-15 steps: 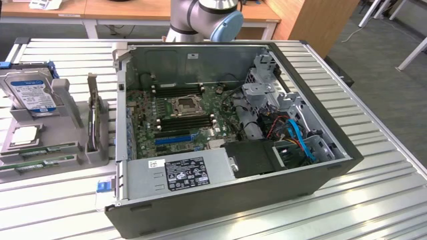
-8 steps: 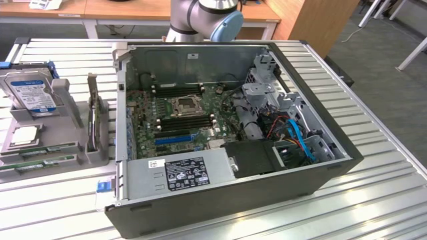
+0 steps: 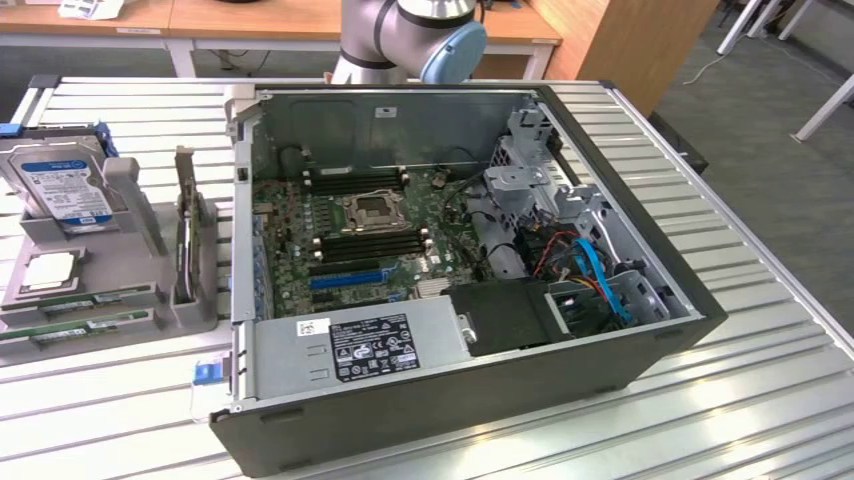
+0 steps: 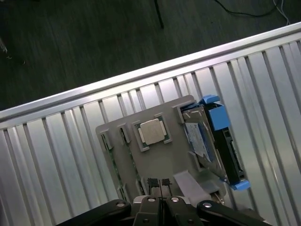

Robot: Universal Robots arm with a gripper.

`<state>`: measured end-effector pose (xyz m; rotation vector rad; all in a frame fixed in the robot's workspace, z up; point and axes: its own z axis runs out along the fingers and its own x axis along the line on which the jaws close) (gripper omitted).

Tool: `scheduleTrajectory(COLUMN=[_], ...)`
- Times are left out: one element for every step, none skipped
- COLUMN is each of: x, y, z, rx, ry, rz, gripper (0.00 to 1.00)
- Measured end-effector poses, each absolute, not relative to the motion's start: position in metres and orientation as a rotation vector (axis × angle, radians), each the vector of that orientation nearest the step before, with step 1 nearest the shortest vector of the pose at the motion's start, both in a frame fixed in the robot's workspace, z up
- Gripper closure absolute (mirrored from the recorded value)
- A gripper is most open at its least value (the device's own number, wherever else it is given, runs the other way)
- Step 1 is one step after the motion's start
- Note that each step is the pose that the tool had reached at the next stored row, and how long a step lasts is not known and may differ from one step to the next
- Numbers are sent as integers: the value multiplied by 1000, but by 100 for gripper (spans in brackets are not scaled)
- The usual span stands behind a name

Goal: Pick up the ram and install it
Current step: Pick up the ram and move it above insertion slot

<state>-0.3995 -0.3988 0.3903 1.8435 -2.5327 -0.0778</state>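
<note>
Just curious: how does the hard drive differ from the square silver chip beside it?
The hard drive is bigger and stands propped up; the chip lies flat. The hard drive wears a blue label; the chip is bare metal. Both sit in the grey holder.

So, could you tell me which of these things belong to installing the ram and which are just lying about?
Job: ram sticks in the grey holder; black motherboard slots; shut gripper.
Lying about: hard drive; loose processor; power supply; blue cables.
</note>
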Motion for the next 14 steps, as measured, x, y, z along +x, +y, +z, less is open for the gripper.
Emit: scheduleTrajectory(x=[-399,-399,-399,-400,-399,-399,-399,-399,-399,-399,-399,-400,-399,-399], y=[-399,-399,-399,-399,-399,-399,-399,-399,-399,-399,-399,-399,-399,-399], z=[390,390,390,390,390,390,390,390,390,390,390,390,390,390], rx=[1856,1869,1882,1894,1907,1919,1931,1943,1955,1967,1979,1992,2003,2015], ry=[-2523,-2513,-2503,-2494,-2484,-2474,-2464,-2455,-2445,-2435,-2425,-2414,-2404,-2394], rz=[-78,-78,-78,-77,-77,-77,-77,-77,-77,-77,-77,-77,-77,-77], gripper=[90,90,90,90,90,90,90,90,90,90,90,90,90,90])
